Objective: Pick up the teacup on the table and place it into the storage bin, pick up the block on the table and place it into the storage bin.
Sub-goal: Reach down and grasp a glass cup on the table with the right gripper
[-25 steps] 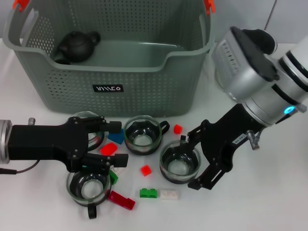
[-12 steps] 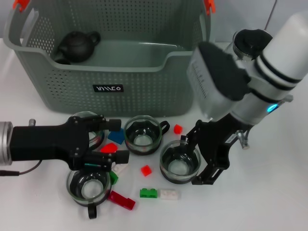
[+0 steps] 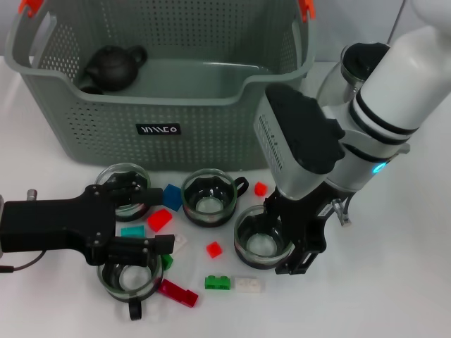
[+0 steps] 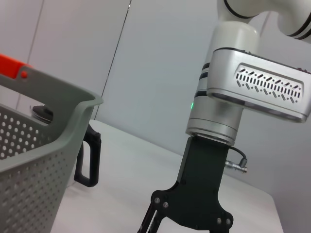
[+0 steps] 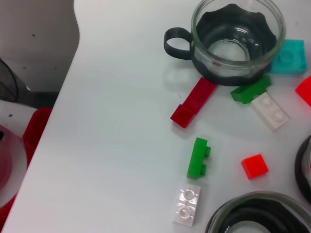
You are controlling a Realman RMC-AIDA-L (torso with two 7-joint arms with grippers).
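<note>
The grey-green storage bin (image 3: 106,127) stands at the back with a black teapot (image 3: 113,67) inside. Several glass teacups sit in front of it. My right gripper (image 3: 285,238) is open, its fingers straddling the right rim of one teacup (image 3: 259,238), whose rim also shows in the right wrist view (image 5: 252,213). Another teacup (image 5: 236,41) lies farther off. My left gripper (image 3: 159,217) is open high over the table, with a red block (image 3: 159,219) on the table below. A small red block (image 3: 213,248), a green block (image 3: 217,282) and a white block (image 3: 246,284) lie nearby.
Two more teacups (image 3: 208,197) (image 3: 130,276) stand near my left gripper, along with a blue block (image 3: 169,196), a teal block (image 3: 132,231) and a dark red block (image 3: 177,292). A glass carafe (image 3: 359,63) with a black handle (image 4: 87,160) stands right of the bin.
My right arm has swung left and down, bringing its fingers closer around the teacup. My left gripper has drawn back to the left and slightly lower, uncovering the blue and red blocks.
</note>
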